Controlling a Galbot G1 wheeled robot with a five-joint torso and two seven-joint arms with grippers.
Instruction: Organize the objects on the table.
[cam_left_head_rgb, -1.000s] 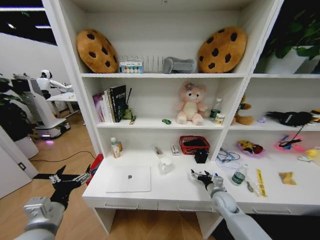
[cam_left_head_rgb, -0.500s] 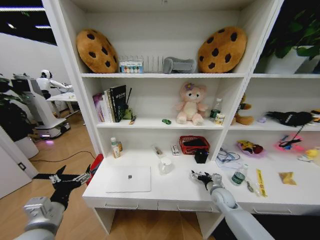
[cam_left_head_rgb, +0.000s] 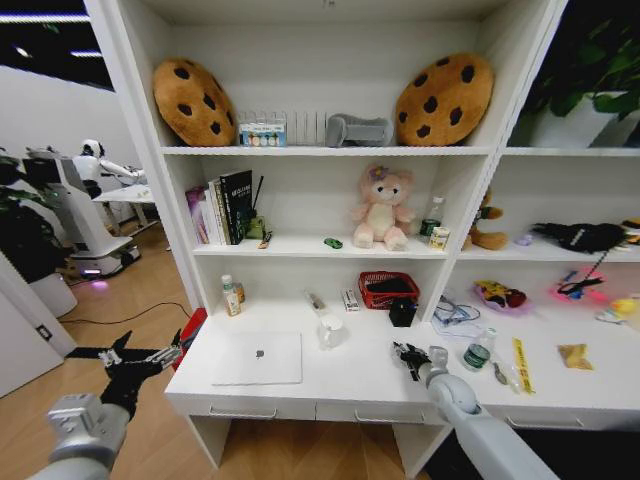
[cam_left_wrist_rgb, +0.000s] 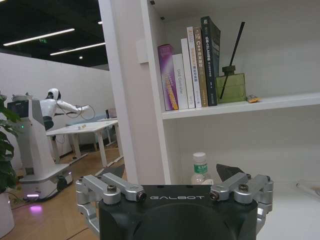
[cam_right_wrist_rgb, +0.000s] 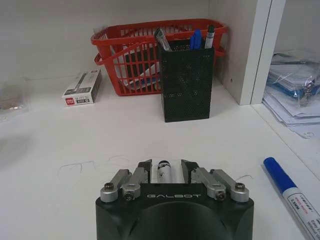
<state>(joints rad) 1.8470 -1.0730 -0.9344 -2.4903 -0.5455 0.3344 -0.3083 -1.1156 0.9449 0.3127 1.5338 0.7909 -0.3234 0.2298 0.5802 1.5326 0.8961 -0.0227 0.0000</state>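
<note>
The right gripper (cam_right_wrist_rgb: 165, 170) is open around a pen (cam_right_wrist_rgb: 163, 171) low over the table (cam_left_head_rgb: 350, 385), the mesh pen cup (cam_right_wrist_rgb: 186, 83) straight ahead. A tilted pen could catch the cup's rim and tip it. The left gripper (cam_left_head_rgb: 150, 357) hangs spread wide, empty, off the table's end.

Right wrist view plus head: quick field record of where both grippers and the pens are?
right gripper: low over the table, open around a pen
pen holder: black mesh, ahead of that gripper, pens standing inside
red basket: behind the holder
blue marker: lying loose on the table beside the gripper
laptop: closed, flat
left gripper: open, held off the table's left end
</note>
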